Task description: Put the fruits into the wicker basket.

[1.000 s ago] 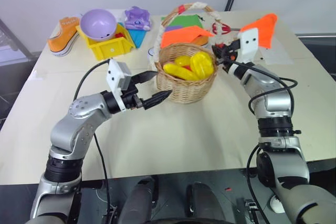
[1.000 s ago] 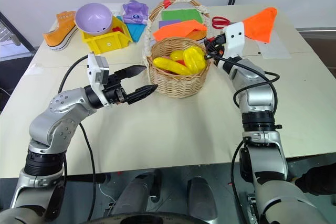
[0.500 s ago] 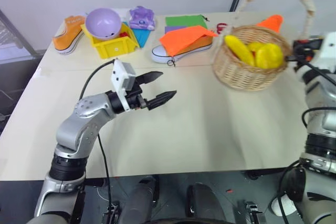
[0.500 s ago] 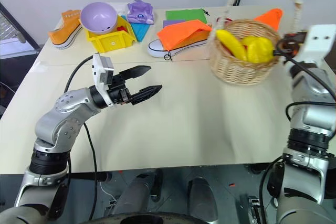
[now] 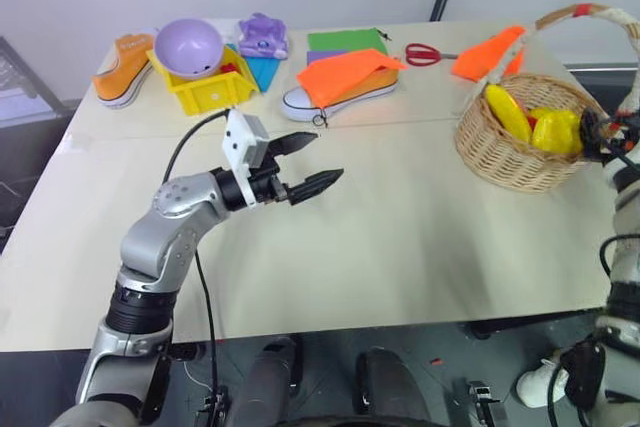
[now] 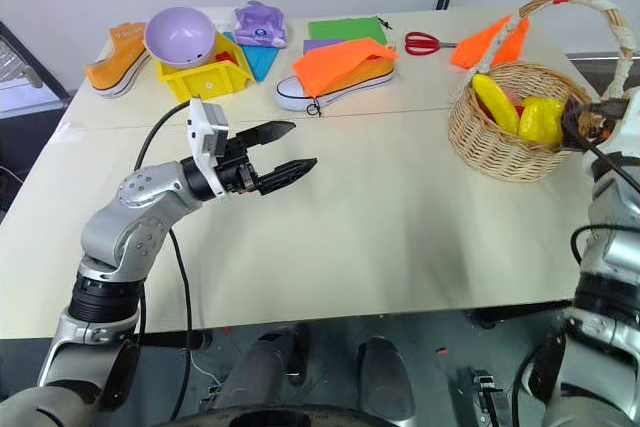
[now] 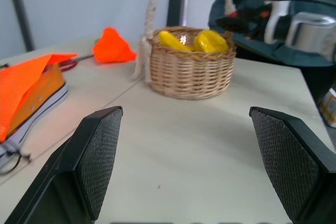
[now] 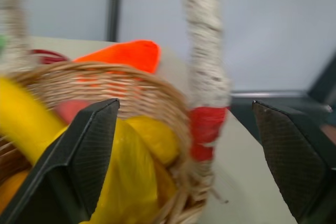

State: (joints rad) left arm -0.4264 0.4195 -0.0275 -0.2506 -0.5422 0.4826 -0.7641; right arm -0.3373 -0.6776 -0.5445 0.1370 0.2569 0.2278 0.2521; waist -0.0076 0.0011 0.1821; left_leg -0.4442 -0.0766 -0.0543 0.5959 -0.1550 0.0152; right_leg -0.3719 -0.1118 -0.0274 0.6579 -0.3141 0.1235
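the round tan woven wicker basket point(image 6: 515, 133) with its tall arched, red-wrapped handle stands at the right edge of the pale table point(image 6: 380, 237), holding the glossy plastic toy fruits: a long curved yellow banana point(image 6: 489, 102) leaning on the rim and a ridged yellow fruit point(image 6: 541, 119) beside it. these look light, hard and slick, so a pinch across the banana's narrow middle would probably hold better than one on the rounded fruit. the basket itself is stiff and light, best taken by the rim or handle.

the left gripper point(image 5: 312, 164) hovers mid-table with its jaws spread, holding nothing. the right gripper point(image 8: 186, 145) sits at the basket's rim beside the handle base, jaws wide apart; whether a finger touches the wicker is hard to tell.

the right wrist view shows something pinkish between the yellow pieces; the head views add the orange cloth cone point(image 6: 487, 39) behind.
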